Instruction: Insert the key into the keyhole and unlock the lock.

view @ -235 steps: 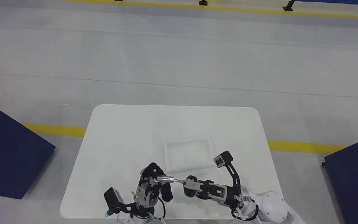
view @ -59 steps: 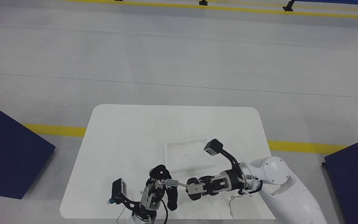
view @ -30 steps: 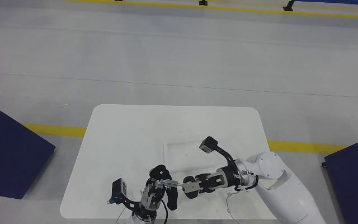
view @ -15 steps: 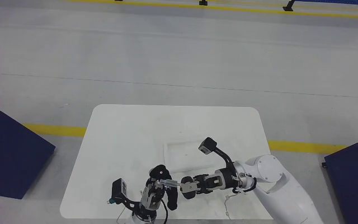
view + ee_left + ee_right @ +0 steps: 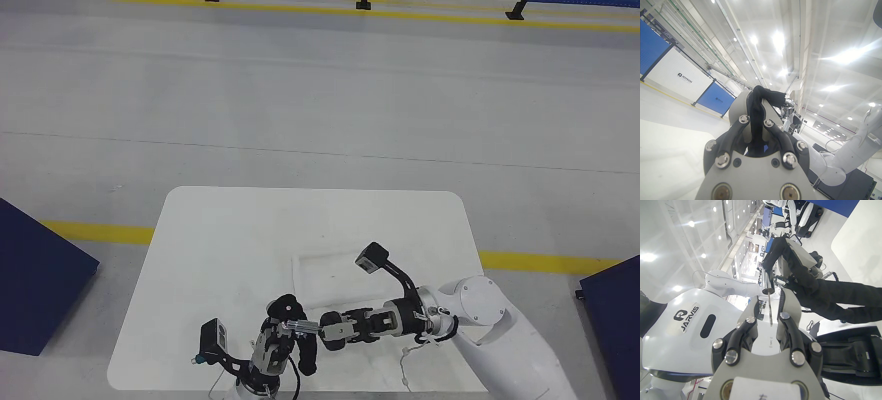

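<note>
Two fingers (image 5: 789,308) of the right gripper (image 5: 769,300) stand apart around the key (image 5: 770,313); pinch, turn slowly. Left gripper (image 5: 758,94) squeezes the lock (image 5: 767,281).

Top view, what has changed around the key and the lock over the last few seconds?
The right hand moved steadily closer to the lock. Its fingers stand apart around the key, which sits in the keyhole. The left hand kept its hold on the lock and barely shifted.
</note>
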Controlling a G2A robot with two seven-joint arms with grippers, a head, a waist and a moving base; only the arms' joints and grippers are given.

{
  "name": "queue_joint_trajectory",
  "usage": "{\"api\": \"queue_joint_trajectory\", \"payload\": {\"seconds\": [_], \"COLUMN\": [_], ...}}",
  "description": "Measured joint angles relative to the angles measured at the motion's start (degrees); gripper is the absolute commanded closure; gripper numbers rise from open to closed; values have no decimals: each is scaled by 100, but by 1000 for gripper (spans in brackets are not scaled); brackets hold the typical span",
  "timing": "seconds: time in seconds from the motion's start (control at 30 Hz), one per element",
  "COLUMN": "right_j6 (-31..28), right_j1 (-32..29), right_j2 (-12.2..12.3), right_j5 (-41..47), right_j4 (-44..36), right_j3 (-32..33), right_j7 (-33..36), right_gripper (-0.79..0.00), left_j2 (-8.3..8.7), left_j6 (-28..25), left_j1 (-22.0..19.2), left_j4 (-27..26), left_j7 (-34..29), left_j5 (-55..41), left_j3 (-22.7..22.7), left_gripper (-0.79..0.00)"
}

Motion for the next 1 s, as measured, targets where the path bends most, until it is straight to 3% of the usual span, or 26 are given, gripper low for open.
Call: {"api": "queue_joint_trajectory", "payload": {"seconds": [0.43,0.57,1.0], "right_j6": [-114,-119,30], "right_j1": [-438,-546,-539], "right_j2": [93,109,73], "right_j5": [65,69,41], "right_j4": [-133,-181,-203], "right_j3": [426,496,315], "right_j7": [111,107,-150], "right_gripper": [-215,0,0], "left_j2": [0,0,0], "left_j6": [0,0,0], "left_j1": [0,0,0], "left_j4": [0,0,0], "left_j7": [0,0,0], "left_j5": [0,0,0], "left_j3": [0,0,0], "left_gripper": [0,0,0]}}
